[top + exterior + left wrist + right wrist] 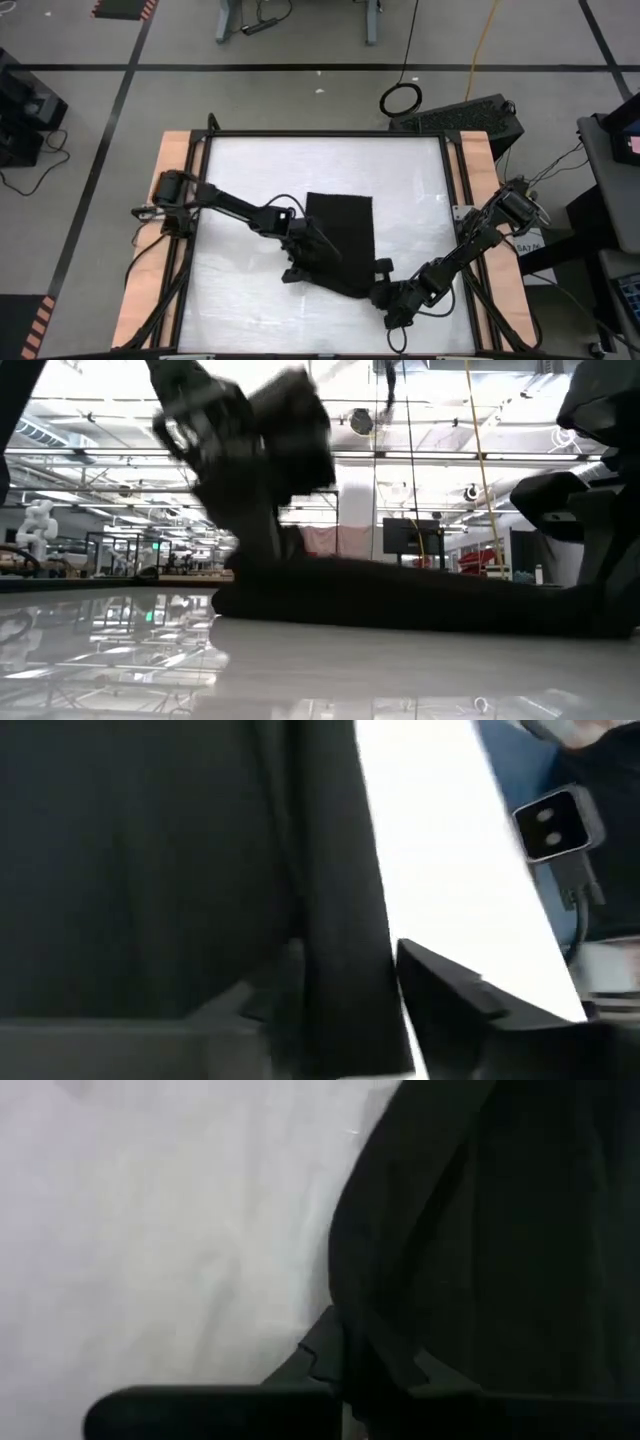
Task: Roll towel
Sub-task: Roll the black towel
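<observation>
The black towel (pixel 340 225) lies on the white tabletop, near the middle; in the low view it is a low dark mound (pixel 400 605). My left gripper (pixel 305 262) hovers over the towel's near left part, open. In the left wrist view a dark strip of the towel (pixel 340 920) runs between its fingers; I cannot tell whether they touch it. My right gripper (pixel 381 283) is at the towel's near right corner, shut on the cloth. My right gripper pinches the towel's edge (pixel 365 1335) at the near right corner between its two fingers. The fingers slant down from the table's near right side. The edge curves up into the fingers as a fold, and the rest of the towel lies on the table.
Bare white tabletop (pixel 250 180) lies all round the towel, widest at the left and right sides. A black frame (pixel 320 134) and wooden side rails (pixel 165 240) border the table. A small camera (pixel 555 820) stands beyond the near edge.
</observation>
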